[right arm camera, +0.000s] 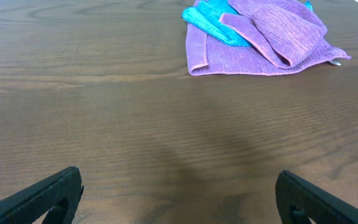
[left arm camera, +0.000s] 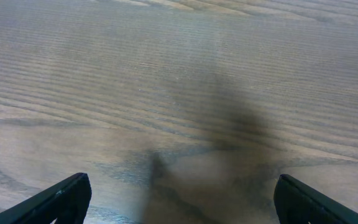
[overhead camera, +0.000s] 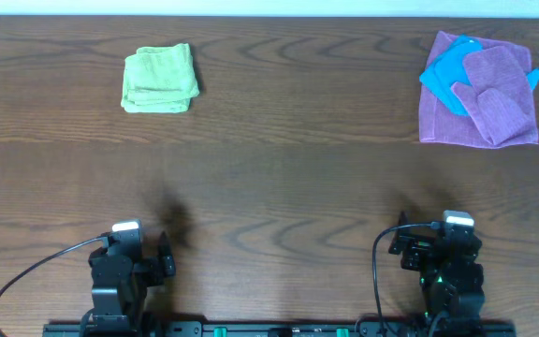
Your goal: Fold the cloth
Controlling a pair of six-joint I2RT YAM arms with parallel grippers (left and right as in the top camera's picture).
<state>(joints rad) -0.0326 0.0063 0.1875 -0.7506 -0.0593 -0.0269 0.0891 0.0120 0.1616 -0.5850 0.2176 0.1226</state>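
- Only the overhead view shows us the folded green cloth, at the far left of the surface; the left wrist view gives only wood grain.
- The cloth lies rumpled at the far right, atop a blue cloth and a second mauve cloth; the right wrist view shows us that pile too.
- We see the left tool and the right tool both spread wide, gripping nothing, well apart from every cloth.

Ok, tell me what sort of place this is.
Likely a robot test bench: a left arm and right arm fixed at the edge of a wood-grain table, with a folded green cloth and heaped purple cloths set out.
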